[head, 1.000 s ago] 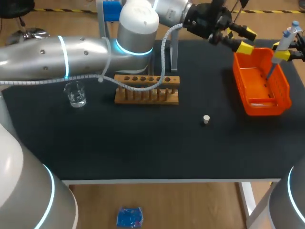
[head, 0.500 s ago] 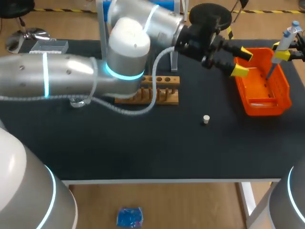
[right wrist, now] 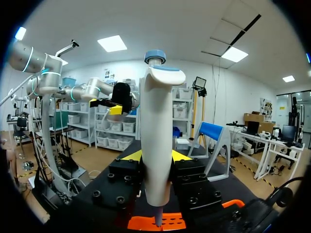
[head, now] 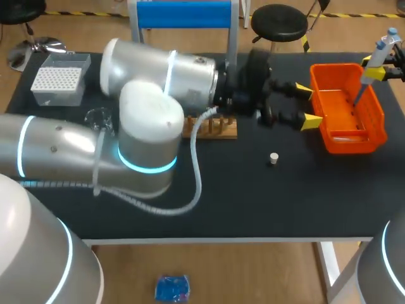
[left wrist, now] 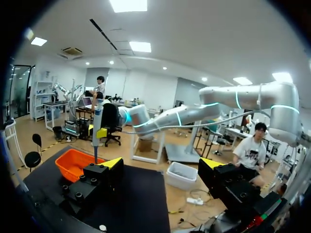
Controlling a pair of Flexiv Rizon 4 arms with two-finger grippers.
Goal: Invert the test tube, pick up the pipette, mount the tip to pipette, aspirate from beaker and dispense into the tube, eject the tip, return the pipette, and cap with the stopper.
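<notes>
My right gripper (head: 369,68) is shut on the white and blue pipette (head: 380,54), held upright with its shaft over the orange bin (head: 347,136). In the right wrist view the pipette (right wrist: 158,141) stands between the yellow tips of that gripper (right wrist: 156,156). My left gripper (head: 307,105) is open and empty, just left of the bin, pointing at it. From the left wrist, its gripper (left wrist: 163,165) faces the bin (left wrist: 73,165) and the pipette (left wrist: 97,126). The small stopper (head: 273,158) lies on the mat. No test tube can be made out.
My left arm covers most of the wooden rack (head: 218,126) and part of the glass beaker (head: 98,117). A tip box (head: 60,79) sits at the back left, and a blue-topped stand (head: 183,12) rises at the back middle.
My left arm has swung forward and lower, bringing its open gripper from behind the bin's back corner to beside its left wall. The right arm and the pipette have kept still.
</notes>
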